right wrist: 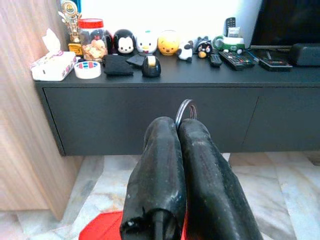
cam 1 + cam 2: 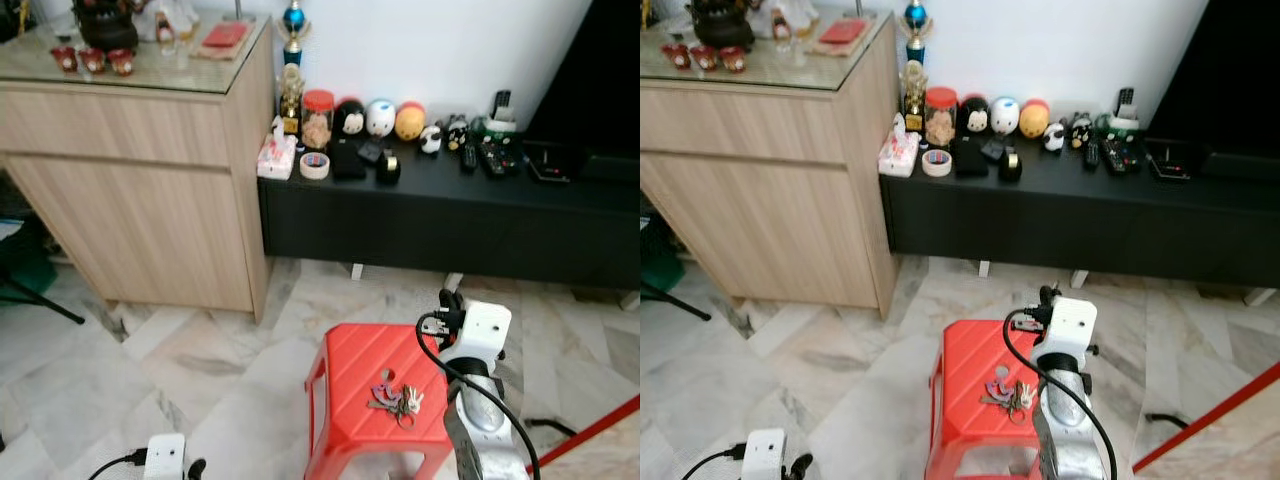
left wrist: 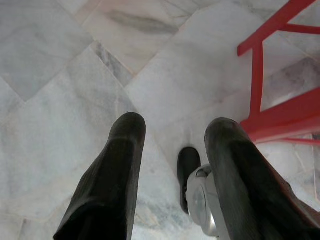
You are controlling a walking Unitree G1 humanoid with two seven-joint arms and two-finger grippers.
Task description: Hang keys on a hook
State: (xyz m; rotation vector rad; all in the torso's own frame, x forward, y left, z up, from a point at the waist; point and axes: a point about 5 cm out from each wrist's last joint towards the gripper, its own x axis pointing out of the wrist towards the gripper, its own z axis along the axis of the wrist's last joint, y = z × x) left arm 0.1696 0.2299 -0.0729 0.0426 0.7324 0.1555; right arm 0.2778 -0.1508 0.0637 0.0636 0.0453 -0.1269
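In the head views, the right hand is raised over the far right corner of a red stool. The keys lie in a bunch on the stool's seat, just behind and below that hand, beside the silver forearm. Beyond the hand stands a low black cabinet crowded with small figurines, a tape roll and remote controls; a wooden sideboard rises to its left. Bare marble floor lies between stool and furniture.

The left wrist view shows the left hand spread apart above the marble floor, the stool's red legs off to one side.

The right wrist view has the fingers pressed together, a metal ring poking out at their tips; whether they pinch it I cannot tell.
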